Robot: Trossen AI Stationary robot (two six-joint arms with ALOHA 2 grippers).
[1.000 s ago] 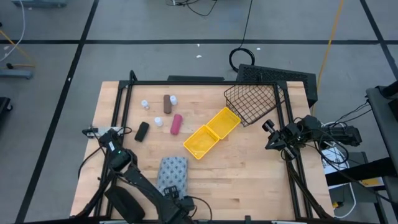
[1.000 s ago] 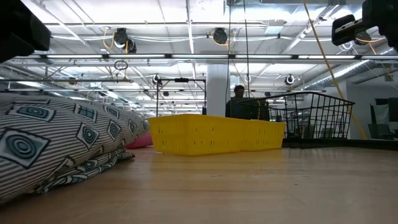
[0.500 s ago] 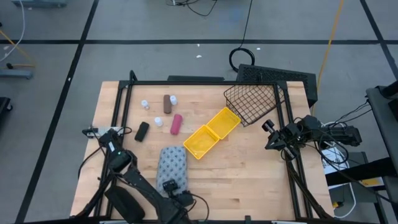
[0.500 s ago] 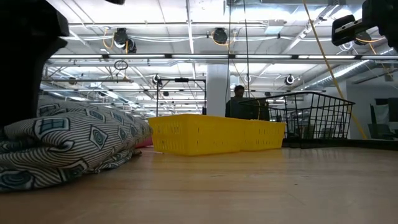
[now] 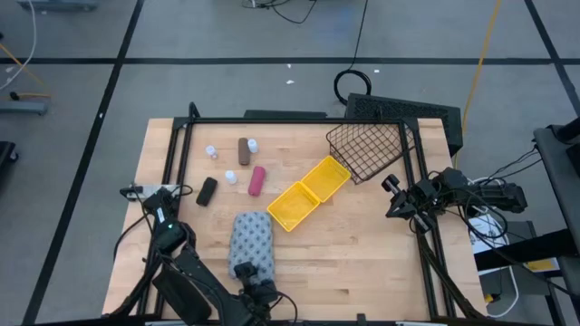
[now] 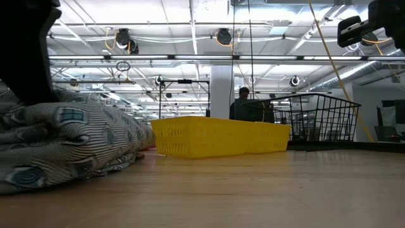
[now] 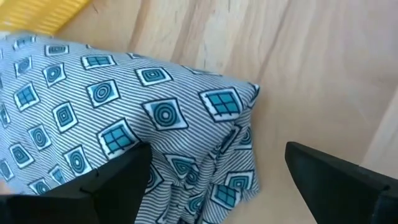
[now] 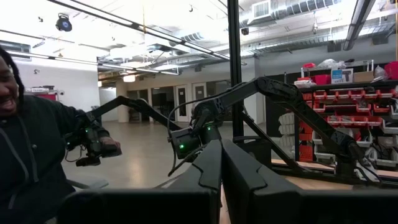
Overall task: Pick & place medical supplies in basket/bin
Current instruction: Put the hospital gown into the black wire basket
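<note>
The grey-blue patterned cloth bundle (image 5: 252,240) (image 6: 63,145) (image 7: 124,112) lies flat on the table, near its front edge. My left gripper (image 5: 252,282) (image 7: 217,152) is open over the bundle's near end, slanting down, one finger over the cloth and one over bare wood. The pink cylinder (image 5: 257,180), the brown cylinder (image 5: 243,150) and tiny white bottles (image 5: 211,151) lie at the far left. The yellow bin (image 5: 308,193) and the tilted wire basket (image 5: 372,149) sit right of the middle. My right gripper (image 5: 391,195) (image 8: 221,162) waits shut at the right edge, raised. My left gripper has one finger (image 7: 112,186) over the bundle's near end (image 7: 186,180), coming from the table's near side and slanting down. I cannot tell whether that finger touches the cloth. The other finger (image 7: 336,180) stands clear over the wood.
A small black object (image 5: 207,191) lies left of the pink cylinder. A black frame (image 5: 299,120) rings the table top. Bare wood (image 5: 362,254) stretches right of the bundle. A person (image 8: 25,137) stands in the room beyond the table.
The cloth bundle has shifted a little toward the table's far edge and settled lower, drawing back from the low camera. My left gripper has turned over the bundle's near end and edged toward the table's far edge.
</note>
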